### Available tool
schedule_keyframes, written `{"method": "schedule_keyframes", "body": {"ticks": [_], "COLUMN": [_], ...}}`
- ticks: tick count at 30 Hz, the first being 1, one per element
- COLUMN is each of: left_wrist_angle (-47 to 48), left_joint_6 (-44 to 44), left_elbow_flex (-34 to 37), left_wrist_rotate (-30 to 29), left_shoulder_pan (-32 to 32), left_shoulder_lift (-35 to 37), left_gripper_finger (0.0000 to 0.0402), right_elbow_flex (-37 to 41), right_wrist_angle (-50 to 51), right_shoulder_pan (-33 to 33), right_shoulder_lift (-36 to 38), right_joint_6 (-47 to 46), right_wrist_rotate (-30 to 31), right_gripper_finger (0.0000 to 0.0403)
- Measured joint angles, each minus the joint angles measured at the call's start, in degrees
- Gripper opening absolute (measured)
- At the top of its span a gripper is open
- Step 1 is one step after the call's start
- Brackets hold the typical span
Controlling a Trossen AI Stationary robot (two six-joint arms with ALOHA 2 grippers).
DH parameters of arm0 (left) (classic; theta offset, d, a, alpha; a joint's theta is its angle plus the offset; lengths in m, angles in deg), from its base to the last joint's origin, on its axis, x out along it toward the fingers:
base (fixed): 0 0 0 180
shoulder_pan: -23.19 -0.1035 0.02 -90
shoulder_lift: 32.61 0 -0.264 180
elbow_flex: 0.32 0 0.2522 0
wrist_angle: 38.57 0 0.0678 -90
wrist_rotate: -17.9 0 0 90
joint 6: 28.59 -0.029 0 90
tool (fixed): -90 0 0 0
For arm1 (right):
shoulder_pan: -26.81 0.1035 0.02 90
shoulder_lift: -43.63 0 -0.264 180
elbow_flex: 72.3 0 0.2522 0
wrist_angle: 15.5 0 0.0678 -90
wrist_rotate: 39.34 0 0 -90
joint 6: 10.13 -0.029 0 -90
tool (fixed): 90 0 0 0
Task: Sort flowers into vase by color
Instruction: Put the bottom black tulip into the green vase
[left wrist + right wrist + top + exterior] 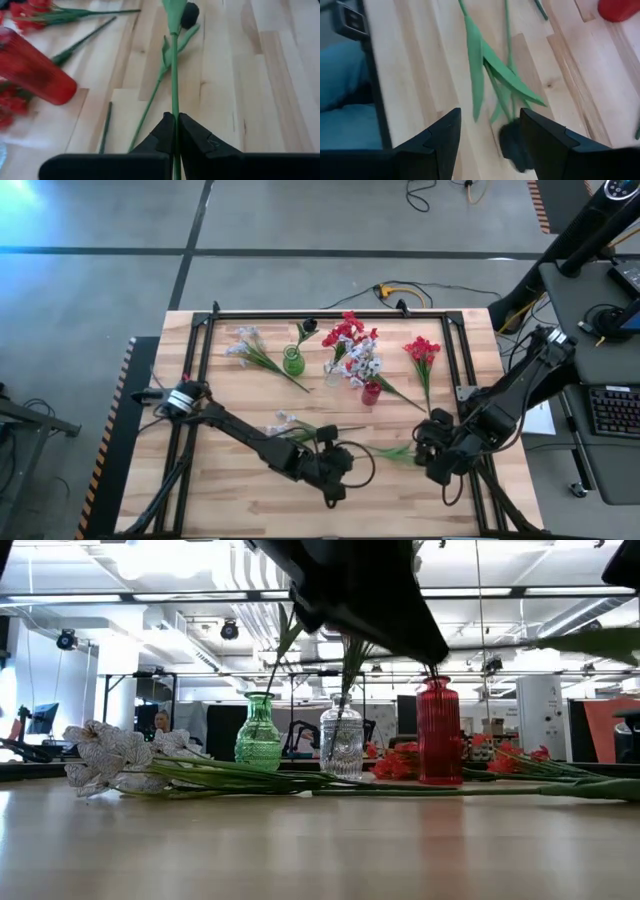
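A dark-budded flower (188,14) on a long green stem reaches out from my left gripper (175,118), which is shut on it near the table's front middle (342,462). My right gripper (490,117) stands open at the front right (433,452); the bud (512,145) and its leaves show between its fingers, and I see no touch. A green vase (293,361) holds one dark bud. A clear vase (334,372) holds red and pale blossoms. The red vase (371,392) stands beside it. Pale sprays (245,345) and a red spray (422,350) lie on the table. My left gripper pinches the flower's green stem (175,107) between its two fingers, far down the stem from the bud. The fingers slant down from the table's left, and the stem runs on past their tips toward the right gripper. The bud end is clear of the table.
Another pale spray (288,421) lies just beyond my left arm, its blossoms at the low view's left (110,755). A black frame (330,313) runs round the wooden table top. More green stems (107,127) lie on the wood near the red vase (35,70).
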Motion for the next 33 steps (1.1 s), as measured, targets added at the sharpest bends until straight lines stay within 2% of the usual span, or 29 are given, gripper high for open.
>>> {"method": "schedule_keyframes", "body": {"ticks": [5, 9, 13, 19, 22, 26, 31, 33], "left_wrist_angle": [1.78, 7.76, 11.55, 10.66, 7.07, 0.35, -14.12, -24.31], "left_joint_6": [0.01, 4.39, 10.8, 16.49, 15.72, 10.73, -2.61, -10.18], "left_elbow_flex": [0.82, 2.72, 7.5, 16.16, 19.78, 24.02, 29.19, 31.91], "left_wrist_rotate": [-2.55, -6.45, -10.03, -16.94, -21.66, -24.85, -26.22, -25.57], "left_shoulder_pan": [2.24, 4.37, 6.77, 9.85, 11.1, 12.71, 14.42, 14.79], "left_shoulder_lift": [3.28, 6.14, 10.76, 18.65, 22.68, 27.36, 32.85, 34.41], "left_gripper_finger": [0.0, 0.0, 0.0, 0.0, 0.0, 0.0, 0.0, 0.0], "right_elbow_flex": [0.0, -0.01, -0.02, -0.02, -0.02, 0.0, 0.02, 0.29], "right_wrist_angle": [-2.43, -2.66, -3.63, -7.27, -10.54, -14.2, -17.59, -20.13], "right_shoulder_pan": [0.04, 0.01, 0.02, 0.02, 0.0, 0.0, 0.0, 0.0], "right_shoulder_lift": [3.94, 7.01, 9.8, 11.87, 11.72, 10.39, 8.22, 7.09], "right_joint_6": [2.94, 4.86, 6.55, 10.66, 13.92, 18.17, 23.15, 25.74], "right_wrist_rotate": [3.71, 7.41, 8.18, 10.58, 12.2, 14.34, 18.22, 19.93], "right_gripper_finger": [0.0194, 0.0194, 0.0194, 0.0194, 0.0194, 0.0194, 0.0194, 0.0194]}}
